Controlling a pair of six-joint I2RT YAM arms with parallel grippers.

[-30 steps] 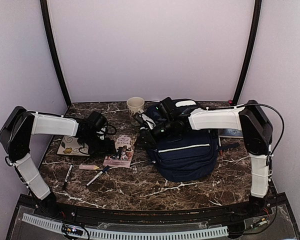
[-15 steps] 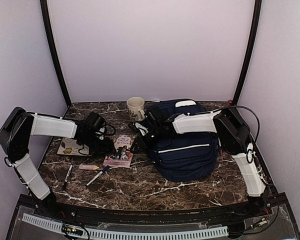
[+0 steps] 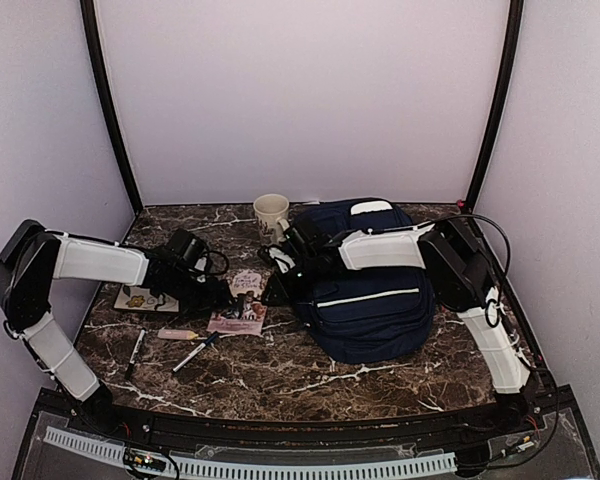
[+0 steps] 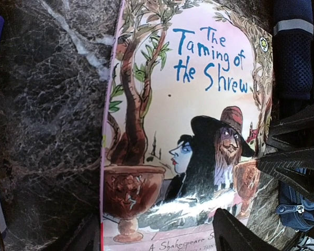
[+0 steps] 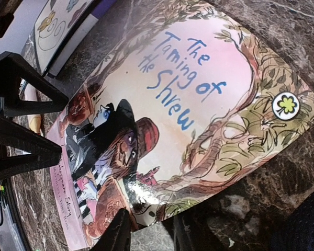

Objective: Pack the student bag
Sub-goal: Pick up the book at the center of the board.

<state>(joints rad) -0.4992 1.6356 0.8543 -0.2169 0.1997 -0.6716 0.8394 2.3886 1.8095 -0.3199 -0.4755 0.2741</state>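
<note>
The student bag [image 3: 372, 295], navy with white stripes, lies at the right of the table; its edge shows in the left wrist view [image 4: 295, 49]. A picture book, "The Taming of the Shrew" [image 3: 240, 298], lies flat just left of it. My left gripper [image 3: 223, 293] is wide open over the book's left part [image 4: 183, 104], one finger on each side [image 4: 162, 236]. My right gripper [image 3: 272, 291] reaches across the bag to the book's right edge. In its own view the fingers stand slightly apart [image 5: 149, 236], with the book's edge [image 5: 162, 104] just at the gap.
A cream mug [image 3: 271, 212] stands behind the book. A patterned notebook [image 3: 140, 297] lies under my left arm. A pink marker [image 3: 177, 334] and two pens [image 3: 137, 350] [image 3: 195, 352] lie in front of the book on the marble table [image 3: 280, 375].
My right arm has swung left off the bag's top and down to the book's right edge. My left gripper has shifted slightly left over the book.
</note>
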